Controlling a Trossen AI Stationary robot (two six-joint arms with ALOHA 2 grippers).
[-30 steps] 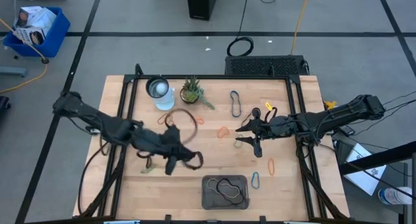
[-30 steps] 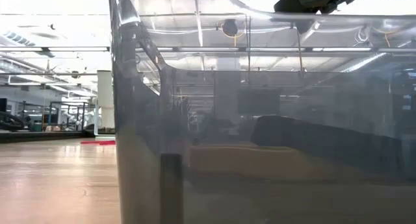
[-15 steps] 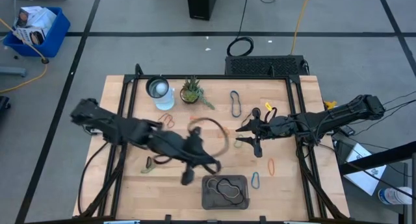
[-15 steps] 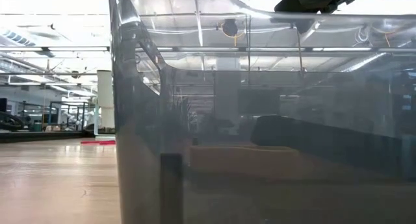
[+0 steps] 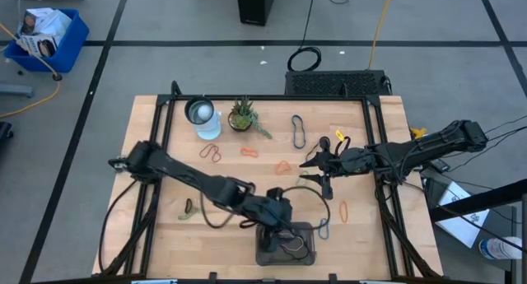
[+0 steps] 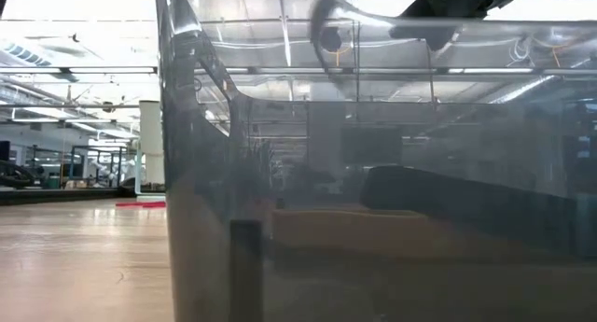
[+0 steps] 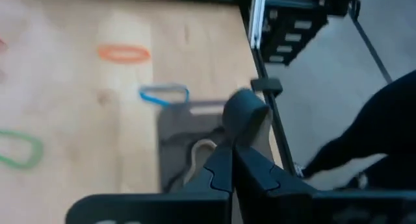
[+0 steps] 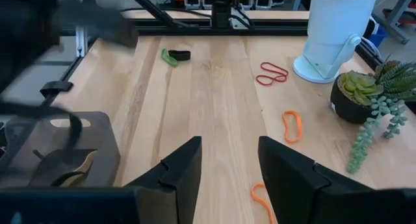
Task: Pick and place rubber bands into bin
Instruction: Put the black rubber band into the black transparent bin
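My left gripper (image 5: 278,221) is shut on a large black rubber band (image 5: 306,191) at the far rim of the dark grey bin (image 5: 306,253), which sits near the table's near edge. Black bands (image 5: 286,239) lie in the bin. My right gripper (image 5: 316,172) is open and empty, right of the table's middle. Loose bands lie flat on the wood: orange ones (image 5: 283,166), a red one (image 5: 212,152), a dark blue one (image 5: 298,132) and a blue one (image 5: 323,228) beside the bin. In the low view the bin's wall (image 6: 373,219) fills the picture. My left gripper pinches the large black band between its two shut fingers; in the left wrist view the band (image 7: 244,113) rises from between the fingertips. The fingers come slanting down from the table's left. The arm's own cable loops out toward the table's right, above the wood.
A white cup (image 5: 202,115) and a small potted plant (image 5: 243,116) stand at the table's far side. A green-and-black band (image 5: 188,208) lies at the near left. An orange band (image 5: 344,208) lies near my right gripper. A yellow piece (image 5: 340,137) lies at the far right.
My left gripper has gone from the table's left-middle toward the right and near edge, to the bin, carrying the large black band clear of the wood. The arm's cable loop has trailed and swung with it. My right arm has kept still.
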